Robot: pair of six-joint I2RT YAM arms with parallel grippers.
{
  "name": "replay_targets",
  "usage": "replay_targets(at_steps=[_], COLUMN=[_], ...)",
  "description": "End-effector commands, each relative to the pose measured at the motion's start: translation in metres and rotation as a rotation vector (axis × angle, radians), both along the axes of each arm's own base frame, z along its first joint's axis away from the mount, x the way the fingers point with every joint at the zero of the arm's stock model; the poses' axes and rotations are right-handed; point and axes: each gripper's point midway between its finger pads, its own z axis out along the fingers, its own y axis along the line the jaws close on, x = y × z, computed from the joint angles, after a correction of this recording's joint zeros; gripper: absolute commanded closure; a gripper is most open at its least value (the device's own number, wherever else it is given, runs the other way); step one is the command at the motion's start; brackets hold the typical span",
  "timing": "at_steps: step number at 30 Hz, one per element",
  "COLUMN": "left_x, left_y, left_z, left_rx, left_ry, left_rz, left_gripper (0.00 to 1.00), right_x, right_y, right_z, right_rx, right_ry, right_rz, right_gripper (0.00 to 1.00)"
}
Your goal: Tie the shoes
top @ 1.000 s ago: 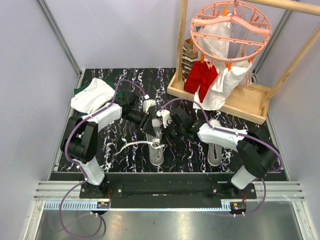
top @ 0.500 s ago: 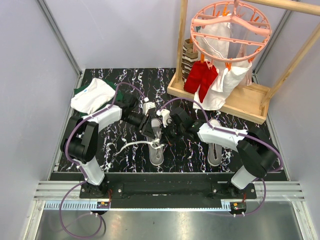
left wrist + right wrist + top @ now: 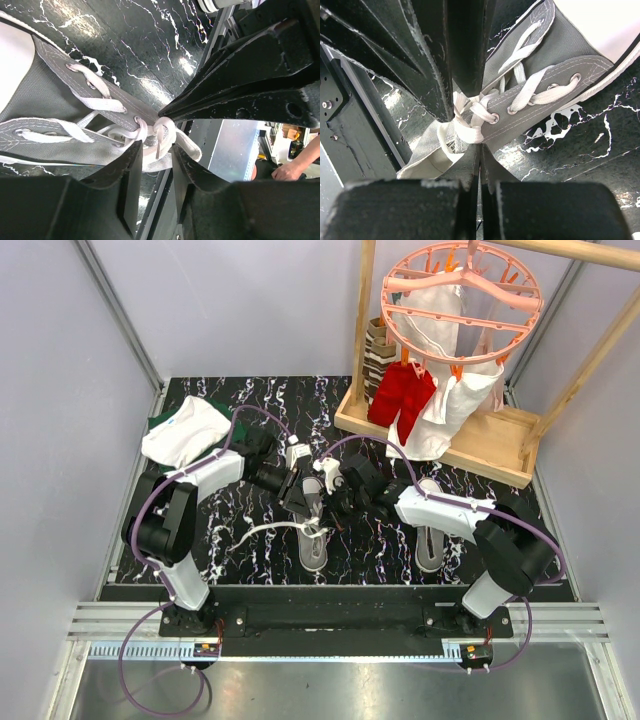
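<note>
One grey shoe [image 3: 313, 545] lies mid-table, toe away from me; the other shoe [image 3: 430, 540] lies to the right, partly under my right arm. Both grippers meet over the first shoe's lacing. In the left wrist view my left gripper [image 3: 156, 150] stands open, its tips either side of the white lace knot [image 3: 160, 132] at the top eyelets of the grey canvas [image 3: 60, 100]. My right gripper [image 3: 480, 146] is shut, tips pressed against the same knot [image 3: 470, 127]; whether it pinches a strand I cannot tell. A loose lace end [image 3: 262, 530] trails left on the table.
Folded white and green clothes [image 3: 185, 430] lie at the back left. A wooden rack [image 3: 440, 430] stands at the back right, with a pink round hanger [image 3: 460, 290] holding red and white clothes [image 3: 400, 395]. The table's metal rail [image 3: 320, 625] runs along the near edge.
My left gripper's jaws have narrowed a little around the lace knot. Both arms and the shoes stay almost where they were.
</note>
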Motion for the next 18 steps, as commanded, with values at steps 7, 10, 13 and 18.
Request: replay_targets(at_steps=[7,10,13,18], left_x=[-0.0075,-0.0071,-0.0061,-0.007], left_y=[-0.0013,-0.0019,-0.0027,-0.0041], left_z=[-0.0026,-0.0023,-0.0003,0.0023], left_rx=[-0.034,-0.034,-0.043,-0.057], left_ry=[0.015,0.014,0.017,0.014], left_rz=[-0.016,-0.017,-0.018,-0.025], left_gripper=[0.69,0.76,0.84,0.93], right_x=[0.0107,0.0109,0.0096,0.0099], right_y=[0.0144,0.0143,0.015,0.0151], right_z=[0.0216,0.0221,0.0217,0.0227], right_rx=[0.062,0.063,0.064,0.068], right_ry=[-0.043,-0.043,-0.04,-0.04], right_rz=[0.005,0.007,0.012,0.012], right_gripper=[1.0,1.0,1.0,1.0])
